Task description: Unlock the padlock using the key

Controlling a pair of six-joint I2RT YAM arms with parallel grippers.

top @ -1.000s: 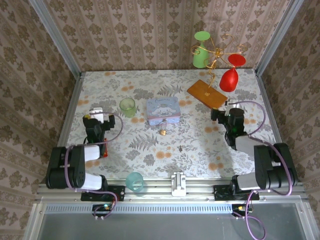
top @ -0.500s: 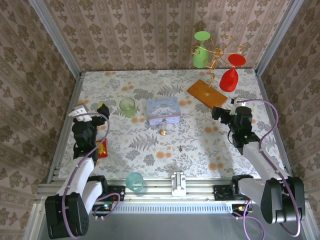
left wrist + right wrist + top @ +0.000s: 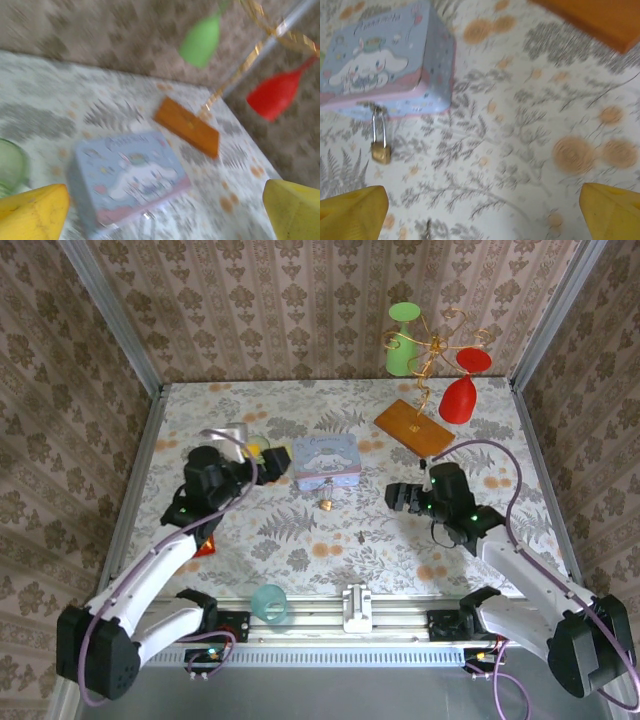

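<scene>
Both pairs of fingers stand wide apart, with nothing between them. My left gripper (image 3: 266, 452) hovers just left of the pale blue box (image 3: 326, 462). The green cup (image 3: 9, 170) sits close beside it and crowds that side. My right gripper (image 3: 400, 498) hangs over bare worktop (image 3: 300, 540) right of centre, with open room below it.

The padlock (image 3: 381, 150) lies at the box's near wall, its shackle reaching up to it. The key (image 3: 360, 536) lies apart from it, nearer the front edge. The dark sliver at the bottom of the right wrist view is probably the key.

An orange board (image 3: 412, 427) lies toward the far right corner. A red packet (image 3: 205, 540) lies near the left edge, and a teal cup (image 3: 268, 602) stands at the front edge.
</scene>
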